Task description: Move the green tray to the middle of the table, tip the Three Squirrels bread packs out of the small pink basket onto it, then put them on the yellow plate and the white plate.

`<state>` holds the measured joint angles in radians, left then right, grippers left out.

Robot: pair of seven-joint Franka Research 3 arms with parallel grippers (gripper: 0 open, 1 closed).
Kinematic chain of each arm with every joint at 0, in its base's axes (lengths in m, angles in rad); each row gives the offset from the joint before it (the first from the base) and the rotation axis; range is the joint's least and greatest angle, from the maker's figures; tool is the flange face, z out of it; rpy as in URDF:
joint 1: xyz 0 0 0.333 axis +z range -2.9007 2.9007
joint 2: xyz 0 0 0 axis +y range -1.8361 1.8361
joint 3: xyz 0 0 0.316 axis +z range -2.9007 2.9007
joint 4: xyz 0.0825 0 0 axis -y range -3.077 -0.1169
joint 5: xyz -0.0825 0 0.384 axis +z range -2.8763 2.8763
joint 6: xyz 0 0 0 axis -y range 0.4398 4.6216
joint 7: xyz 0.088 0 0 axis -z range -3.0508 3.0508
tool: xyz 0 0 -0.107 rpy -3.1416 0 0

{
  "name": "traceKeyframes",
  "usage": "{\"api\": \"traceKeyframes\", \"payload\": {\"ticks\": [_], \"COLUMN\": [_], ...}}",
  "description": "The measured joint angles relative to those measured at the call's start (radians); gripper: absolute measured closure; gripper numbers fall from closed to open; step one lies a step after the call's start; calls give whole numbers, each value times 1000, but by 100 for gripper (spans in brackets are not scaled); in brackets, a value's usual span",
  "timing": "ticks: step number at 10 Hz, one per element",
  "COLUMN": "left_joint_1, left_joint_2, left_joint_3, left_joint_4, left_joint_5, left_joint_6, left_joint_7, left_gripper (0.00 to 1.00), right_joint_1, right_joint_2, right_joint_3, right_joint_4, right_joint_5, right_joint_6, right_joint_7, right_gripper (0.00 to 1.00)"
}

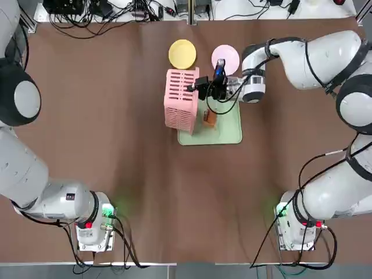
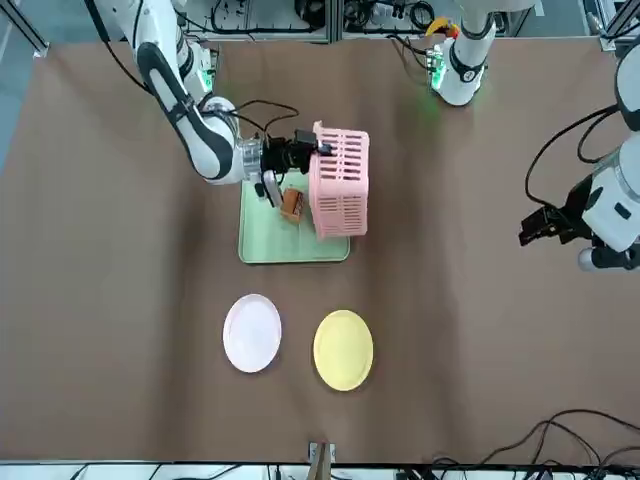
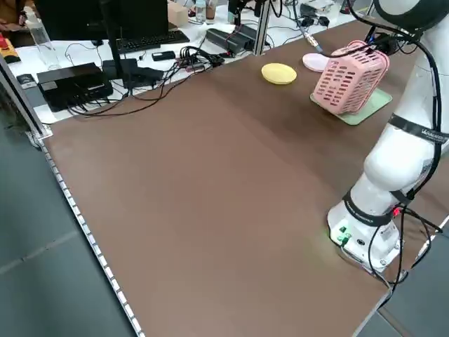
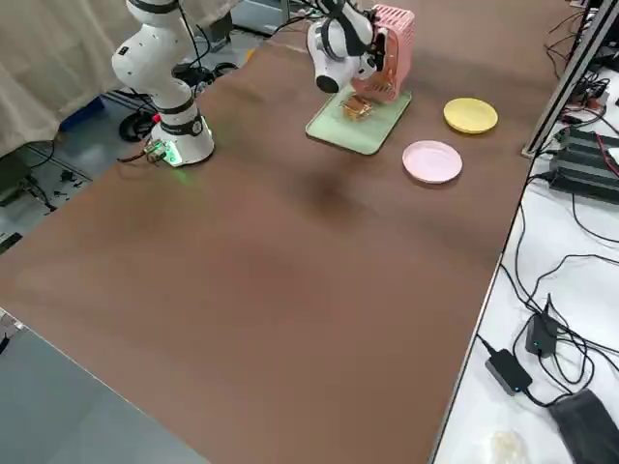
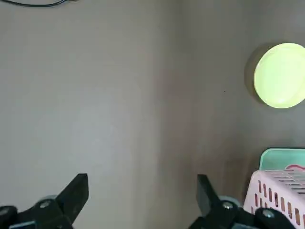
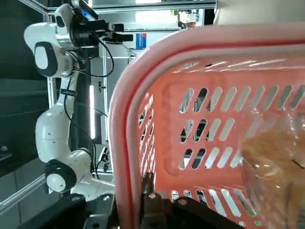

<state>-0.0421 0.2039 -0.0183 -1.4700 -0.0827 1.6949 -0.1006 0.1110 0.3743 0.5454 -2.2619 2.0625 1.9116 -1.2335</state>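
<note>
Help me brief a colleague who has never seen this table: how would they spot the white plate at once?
Start at the green tray mid-table, where the right gripper holds the tipped pink basket. Just beyond it, away from the arms' bases, lie two small round plates. The white plate is the pale pinkish one nearer the right arm; its neighbour is bright yellow.

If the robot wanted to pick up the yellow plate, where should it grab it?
Probably by its rim, coming down from above. The yellow plate lies flat on the table, so only its edge gives fingers something to pinch. The side away from the white plate has most room.
</note>
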Motion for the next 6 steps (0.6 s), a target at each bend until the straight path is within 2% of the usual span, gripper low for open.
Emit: {"api": "traceKeyframes", "payload": {"ticks": [3,6], "left_joint_1": [-14,-16], "left_joint_2": [0,3], "left_joint_3": [-1,-2], "left_joint_4": [0,0], "left_joint_5": [0,0], "left_joint_6": [1,11], "left_joint_7": [-4,-4], "left_gripper": [0,0], "right_joint_1": [0,0], "right_joint_2": [36,40], "right_joint_3": [-34,-47], "right_joint_4": [0,1], "right_joint_5": [2,2], "right_joint_6": [-45,-56], "right_joint_7": [-35,-36], "right_gripper": [93,93]}}
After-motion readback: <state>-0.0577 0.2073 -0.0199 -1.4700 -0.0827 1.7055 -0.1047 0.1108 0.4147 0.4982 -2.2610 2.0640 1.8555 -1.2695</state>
